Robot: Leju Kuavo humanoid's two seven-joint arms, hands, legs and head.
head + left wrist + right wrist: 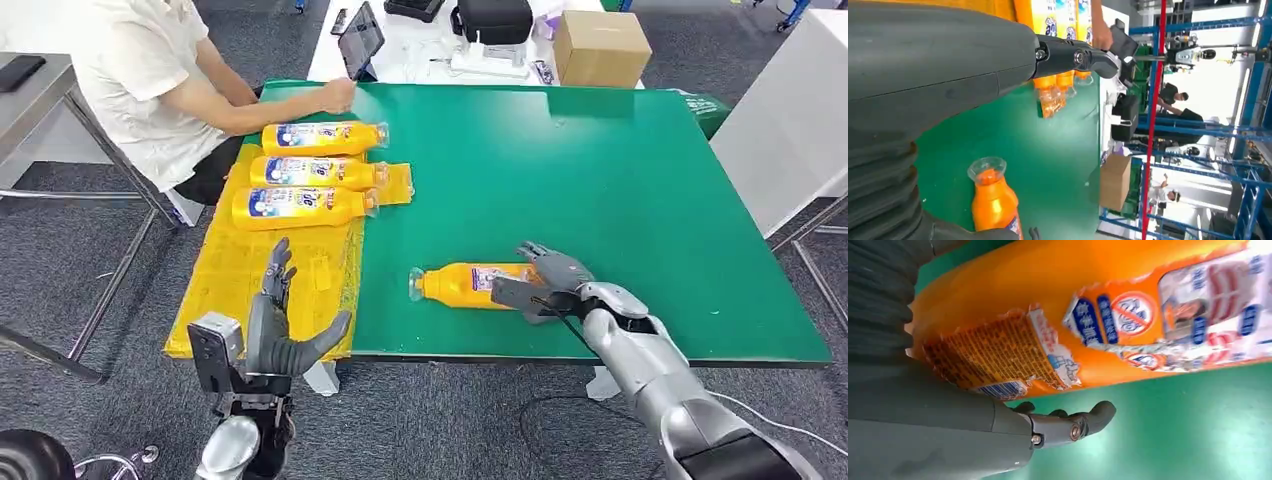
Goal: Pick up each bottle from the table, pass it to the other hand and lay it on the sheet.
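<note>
From the head view, three orange bottles (315, 170) lie side by side on the yellow sheet (235, 285) at the table's (620, 190) far left. A fourth bottle (462, 284) lies on the green near edge, its base under the right hand (548, 282), whose fingers are still open. The left hand (283, 328) hovers spread and empty over the sheet's near end.

At the left wrist, the lone bottle's clear cap (986, 167) shows an orange spout inside.

At the right wrist, the torn-labelled bottle (1088, 310) lies against the thumb (1068, 426).
</note>
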